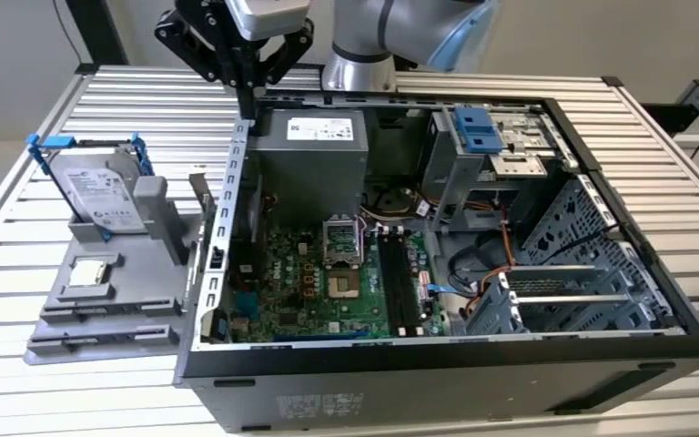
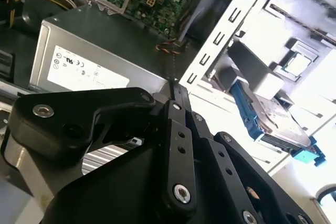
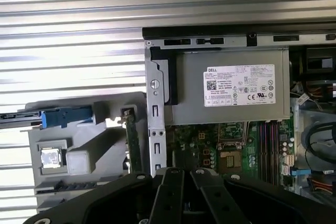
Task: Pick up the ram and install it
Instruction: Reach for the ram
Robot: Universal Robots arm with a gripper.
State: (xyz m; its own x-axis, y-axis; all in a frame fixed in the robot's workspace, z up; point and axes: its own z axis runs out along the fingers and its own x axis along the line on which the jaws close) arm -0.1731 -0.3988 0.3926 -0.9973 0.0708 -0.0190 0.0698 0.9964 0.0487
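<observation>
Black gripper (image 1: 248, 91) is hanging with its fingers pressed together on nothing, tips just over the computer case's (image 1: 447, 362) side wall beside the power supply (image 1: 313, 155). Dark green ram (image 3: 132, 140) is standing on edge in the grey fixture (image 1: 143, 308) outside the case, apart from the gripper.

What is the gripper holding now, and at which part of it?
Nothing. The gripper is shut and empty above the case wall; the ram stands in the grey holder beside it.
</observation>
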